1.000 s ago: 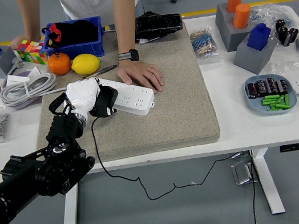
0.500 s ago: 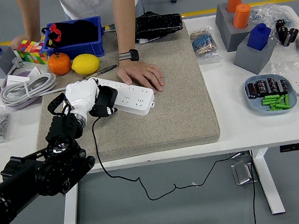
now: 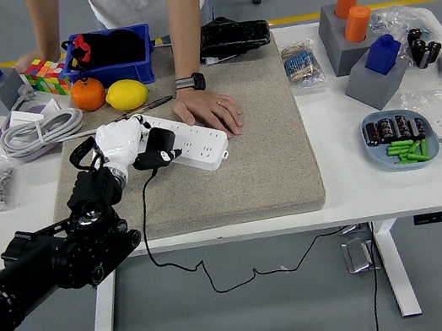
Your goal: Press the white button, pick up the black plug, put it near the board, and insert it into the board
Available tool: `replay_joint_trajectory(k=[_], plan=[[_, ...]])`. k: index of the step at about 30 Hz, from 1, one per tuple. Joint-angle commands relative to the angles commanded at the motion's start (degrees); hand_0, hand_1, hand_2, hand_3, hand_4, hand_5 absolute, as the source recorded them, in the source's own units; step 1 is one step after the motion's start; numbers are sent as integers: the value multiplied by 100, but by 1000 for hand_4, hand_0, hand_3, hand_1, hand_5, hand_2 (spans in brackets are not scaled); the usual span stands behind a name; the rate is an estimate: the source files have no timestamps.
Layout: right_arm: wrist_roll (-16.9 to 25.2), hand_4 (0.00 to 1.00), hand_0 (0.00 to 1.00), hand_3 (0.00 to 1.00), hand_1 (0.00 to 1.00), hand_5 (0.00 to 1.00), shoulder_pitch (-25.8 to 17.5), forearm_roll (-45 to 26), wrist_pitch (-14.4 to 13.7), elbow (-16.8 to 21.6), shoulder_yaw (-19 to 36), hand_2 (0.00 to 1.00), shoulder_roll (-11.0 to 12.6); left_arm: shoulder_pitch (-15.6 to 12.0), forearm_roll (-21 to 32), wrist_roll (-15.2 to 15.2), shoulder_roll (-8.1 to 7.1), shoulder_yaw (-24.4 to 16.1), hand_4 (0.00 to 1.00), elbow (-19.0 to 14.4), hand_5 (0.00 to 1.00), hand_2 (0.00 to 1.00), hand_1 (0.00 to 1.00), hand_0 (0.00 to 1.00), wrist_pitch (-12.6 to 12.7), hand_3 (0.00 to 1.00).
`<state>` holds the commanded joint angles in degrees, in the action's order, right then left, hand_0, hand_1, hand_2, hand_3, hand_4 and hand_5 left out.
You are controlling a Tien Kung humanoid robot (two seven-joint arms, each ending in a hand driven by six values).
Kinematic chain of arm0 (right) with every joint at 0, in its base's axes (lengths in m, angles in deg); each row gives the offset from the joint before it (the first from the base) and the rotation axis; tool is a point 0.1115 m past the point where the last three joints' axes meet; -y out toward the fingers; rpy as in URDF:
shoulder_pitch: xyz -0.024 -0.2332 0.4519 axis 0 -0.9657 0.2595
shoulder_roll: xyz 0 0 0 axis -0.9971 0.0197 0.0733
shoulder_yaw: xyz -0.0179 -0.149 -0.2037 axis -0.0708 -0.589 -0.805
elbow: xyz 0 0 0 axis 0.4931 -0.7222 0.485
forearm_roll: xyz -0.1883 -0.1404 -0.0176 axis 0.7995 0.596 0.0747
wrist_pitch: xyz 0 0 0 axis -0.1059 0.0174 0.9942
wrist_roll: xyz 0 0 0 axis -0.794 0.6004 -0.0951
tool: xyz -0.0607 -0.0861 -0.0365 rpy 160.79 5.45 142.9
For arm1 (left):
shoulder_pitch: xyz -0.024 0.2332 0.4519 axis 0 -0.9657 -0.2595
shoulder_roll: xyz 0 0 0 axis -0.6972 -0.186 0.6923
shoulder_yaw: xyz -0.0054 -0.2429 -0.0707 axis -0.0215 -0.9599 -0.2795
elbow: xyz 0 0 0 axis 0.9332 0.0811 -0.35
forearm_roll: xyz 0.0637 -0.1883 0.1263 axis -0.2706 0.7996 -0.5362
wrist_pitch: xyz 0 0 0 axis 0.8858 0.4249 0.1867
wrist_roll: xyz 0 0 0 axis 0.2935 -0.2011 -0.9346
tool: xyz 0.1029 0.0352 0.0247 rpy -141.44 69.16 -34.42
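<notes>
A white power strip (image 3: 191, 141) lies at an angle on the beige mat (image 3: 244, 153). My left hand (image 3: 124, 142), white-gloved on a black arm, is shut on the black plug (image 3: 159, 156), which sits tilted over the strip's left end. The plug's black cable (image 3: 147, 221) hangs off the table's near edge. A person's hand (image 3: 209, 109) rests flat on the mat, touching the strip's far side. I cannot make out the white button. My right hand is out of view.
An orange (image 3: 88, 95), a lemon (image 3: 126, 94), a pen (image 3: 146, 106), a blue bin (image 3: 110, 56), a colour cube (image 3: 47, 76) and a coiled grey cable (image 3: 39, 129) sit behind my hand. Grey blocks (image 3: 380, 73) and a dish of parts (image 3: 396, 140) occupy the right.
My left hand has turned the plug from lying broadside to a flatter tilt and brought it closer onto the strip's left end. The cable below has shifted slightly.
</notes>
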<state>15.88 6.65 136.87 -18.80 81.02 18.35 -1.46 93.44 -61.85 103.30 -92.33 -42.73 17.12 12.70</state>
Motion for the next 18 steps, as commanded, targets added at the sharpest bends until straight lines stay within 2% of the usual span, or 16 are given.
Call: replay_joint_trajectory(k=[3, 4, 9, 10, 14, 18], plan=[[1, 643, 739, 588, 613, 341, 0, 2, -1, -2, 8, 578, 2, -3, 63, -15, -1, -11, 998, -7, 770, 686, 703, 530, -25, 761], [1, 643, 740, 587, 613, 341, 0, 1, -1, -1, 6, 578, 2, -4, 76, -24, -2, -16, 998, -10, 801, 797, 817, 736, -32, 834], [0, 643, 740, 587, 613, 341, -3, 2, 2, 1, -3, 578, -7, -15, 283, -279, -8, -108, 998, -36, 801, 797, 817, 736, 36, 834], [0, 643, 740, 588, 613, 340, -4, 3, 2, 0, -3, 578, -8, -18, 327, -340, -8, -136, 998, -45, 998, 998, 989, 934, 59, 998], [0, 643, 740, 588, 613, 340, -10, 1, 2, -1, -10, 578, -6, -36, 489, -564, -17, -253, 998, -89, 998, 998, 989, 934, 152, 998], [1, 643, 739, 588, 613, 340, -10, 0, 2, 1, -28, 578, 1, -90, 500, -609, -71, -423, 998, -214, 998, 998, 998, 963, 150, 998]])
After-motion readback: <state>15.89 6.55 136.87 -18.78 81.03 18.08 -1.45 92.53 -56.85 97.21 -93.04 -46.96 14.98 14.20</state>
